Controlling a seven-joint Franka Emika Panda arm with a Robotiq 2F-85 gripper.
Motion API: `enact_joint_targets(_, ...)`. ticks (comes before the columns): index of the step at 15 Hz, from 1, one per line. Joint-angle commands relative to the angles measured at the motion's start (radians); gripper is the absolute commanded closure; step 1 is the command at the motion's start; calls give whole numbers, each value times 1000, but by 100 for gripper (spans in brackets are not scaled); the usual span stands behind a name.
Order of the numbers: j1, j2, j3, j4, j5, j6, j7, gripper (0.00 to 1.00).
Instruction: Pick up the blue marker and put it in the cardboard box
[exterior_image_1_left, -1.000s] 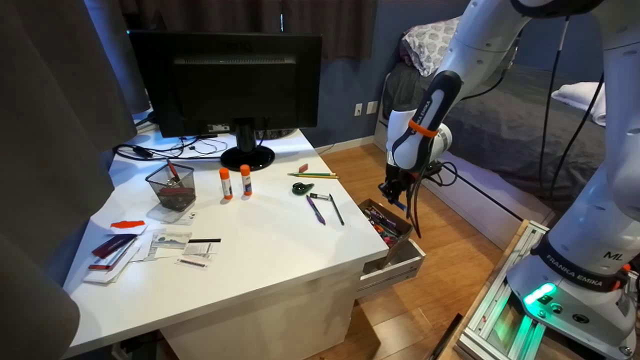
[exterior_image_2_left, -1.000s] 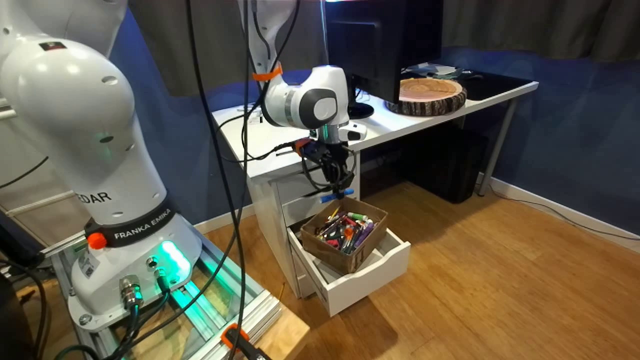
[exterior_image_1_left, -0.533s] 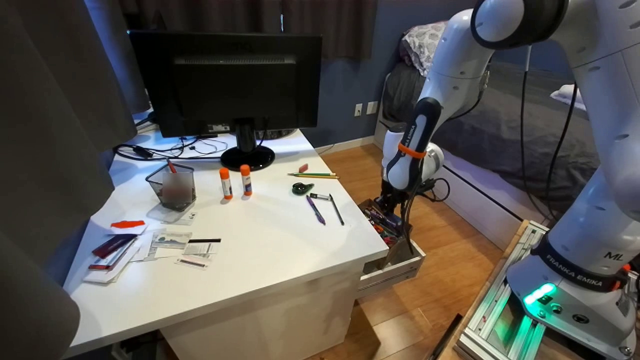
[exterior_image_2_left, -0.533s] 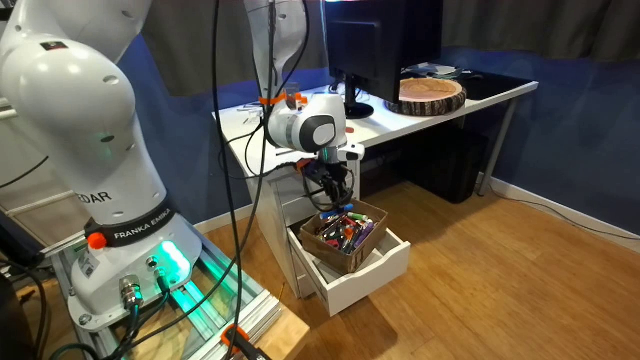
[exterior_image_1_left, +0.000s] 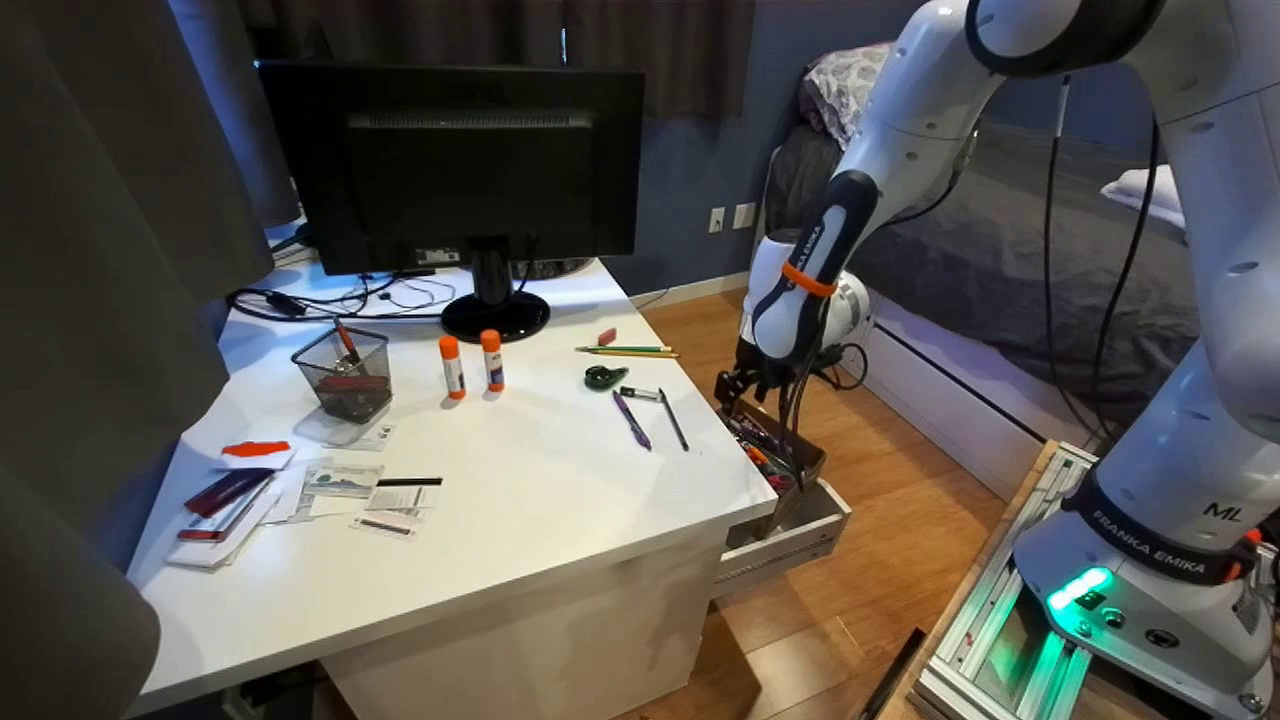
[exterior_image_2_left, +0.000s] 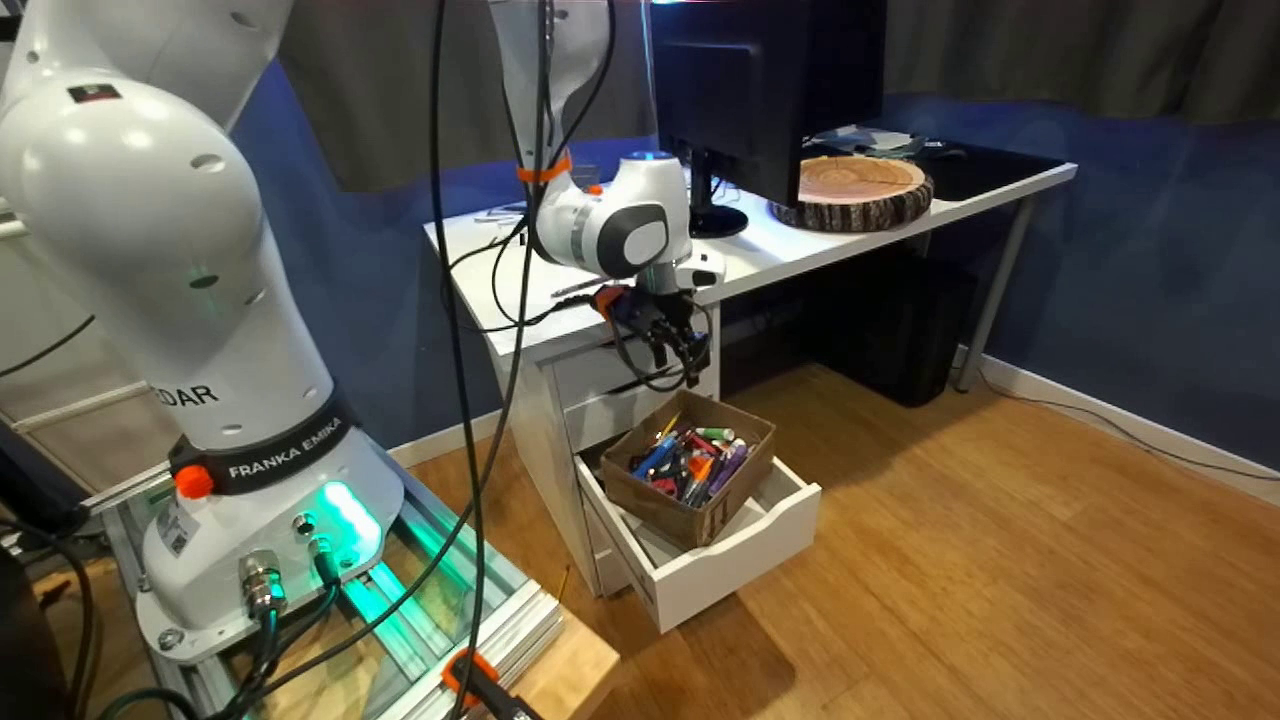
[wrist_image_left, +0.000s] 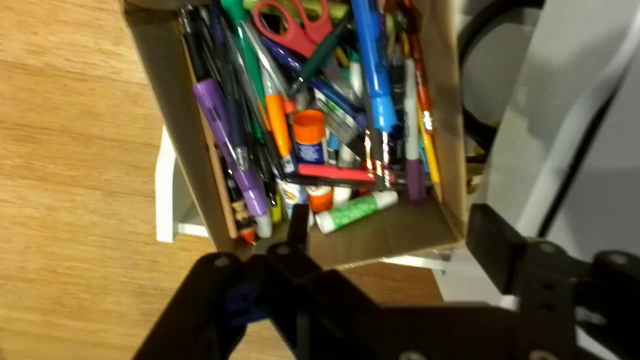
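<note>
The blue marker (wrist_image_left: 372, 62) lies on top of the pens inside the cardboard box, near the wall on the cabinet side in the wrist view. An exterior view also shows the blue marker (exterior_image_2_left: 656, 455) there. The cardboard box (exterior_image_2_left: 660, 508) is open-topped, brown and filled with pens, scissors and glue sticks. Above the box hangs my gripper (exterior_image_2_left: 677, 370). In the wrist view my gripper (wrist_image_left: 390, 230) is open, fingers wide apart, nothing between them. They appear over the end of the box with the green-and-white tube (wrist_image_left: 356, 212).
The box stands in a pulled-out white drawer (exterior_image_2_left: 740, 575) under the white desk (exterior_image_1_left: 520, 520). Two orange-capped glue sticks (exterior_image_1_left: 453, 370), a purple pen (exterior_image_1_left: 631, 420) and a mesh cup (exterior_image_1_left: 345, 385) stand or lie on the desk. Black cables hang along the arm.
A second ago the gripper held the blue marker above the box, then lowered it inside. Since then the gripper has opened, let go of the marker and risen off the pile.
</note>
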Motion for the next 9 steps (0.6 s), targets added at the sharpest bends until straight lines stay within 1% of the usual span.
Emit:
enact_joint_targets(1, -99, -171, 150, -83, 45, -42, -97, 0)
enact_joint_targets(3, -143, -235, 236, -96, 88, -100, -120, 0)
enact_joint_targets(4, -155, -263, 267, -98, 121, -149, -126, 0)
enact_joint_targets(5, -154, -288, 272, -100, 152, -210, -126, 0)
enact_joint_targets(6, -144, -316, 275, -104, 179, -246, -123, 0)
enact_joint_targets(9, -93, -357, 263, -91, 231, -312, -114, 0)
